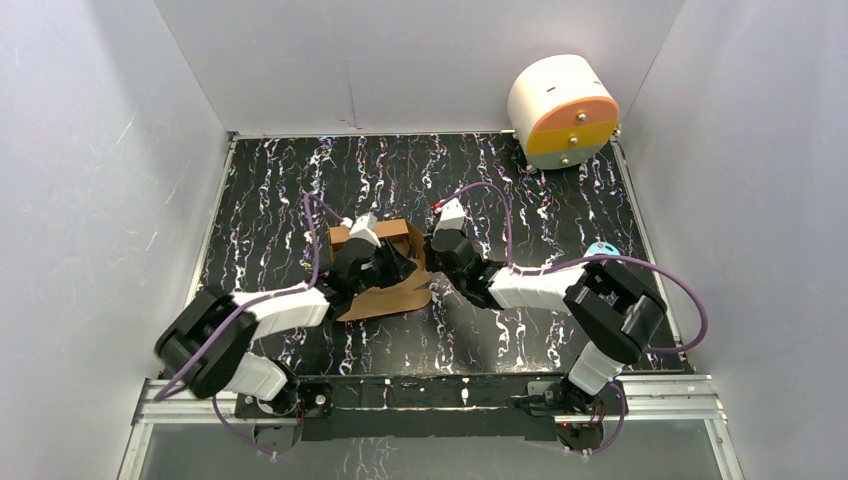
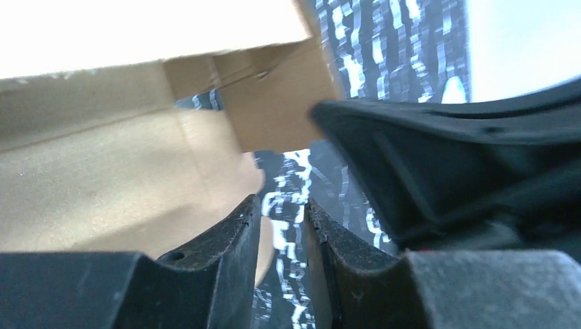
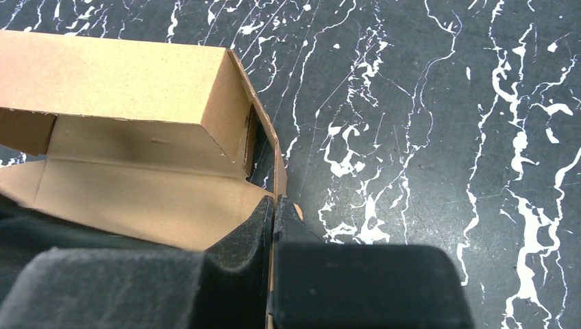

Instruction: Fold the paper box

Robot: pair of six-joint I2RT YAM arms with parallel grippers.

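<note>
**Operator:** Where was the paper box?

**Technician:** The paper box [image 1: 388, 297] lay near the centre of the top view, on the black marbled table [image 1: 500, 180]. It was partly folded. A long wall stood upright at the far side, and a flat flap extended toward the lower edge of the frame.

**Operator:** State of the right gripper?

**Technician:** The right gripper [image 3: 273, 209] was clamped on the thin edge of the side panel at the box's right end. Cardboard showed between its closed jaws.

**Operator:** And the left gripper?

**Technician:** The left gripper [image 2: 282, 226] sat over the box. Its jaws stood a narrow gap apart, and a strip of cardboard showed in that gap. It was not gripped.

**Operator:** Anything else?

**Technician:** A white cylinder [image 1: 563, 108] with an orange-and-yellow face stood at the upper right, well apart from the box.
</note>
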